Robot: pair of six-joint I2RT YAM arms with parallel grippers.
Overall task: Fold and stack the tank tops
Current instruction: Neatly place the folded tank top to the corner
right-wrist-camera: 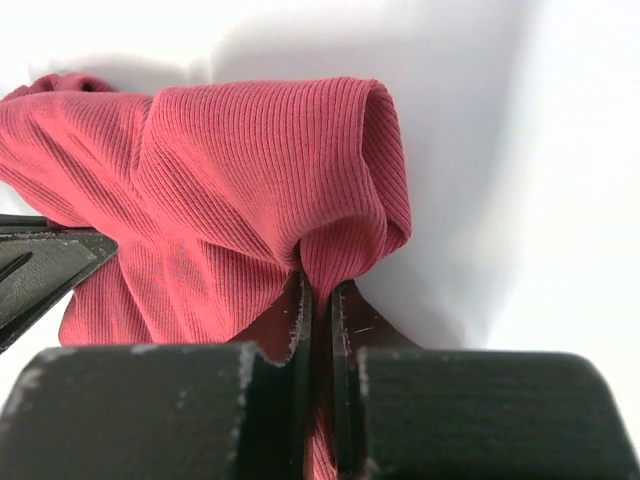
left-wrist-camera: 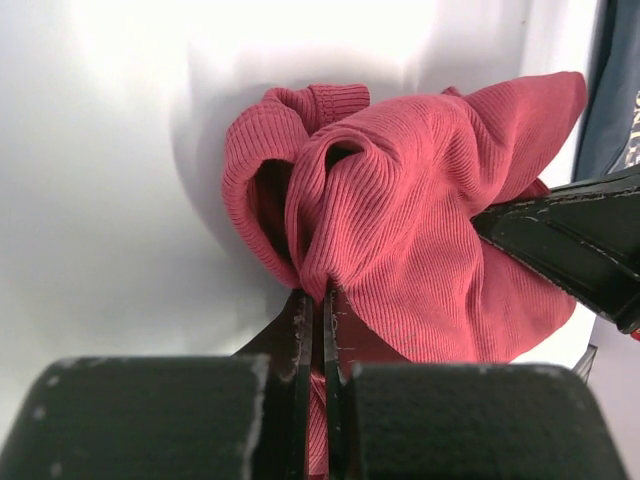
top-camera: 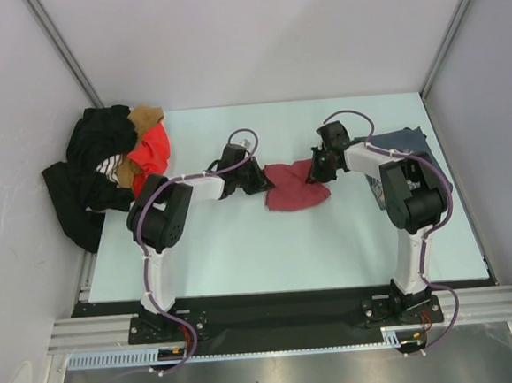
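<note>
Both arms reach in over the pale desk (top-camera: 243,255). The left tool (left-wrist-camera: 318,305) pinches a bunched fold of the maroon tank top (top-camera: 296,193), and the right tool (right-wrist-camera: 320,300) pinches its opposite edge. The top lies crumpled mid-desk, a soft ribbed knit. I judge this the grasp before spreading; next, the tools should lift and draw apart evenly. Behind the right arm lies the blue-grey tank top (top-camera: 409,141), smoother cloth. At the far left sits a heap of black clothes (top-camera: 94,164).
</note>
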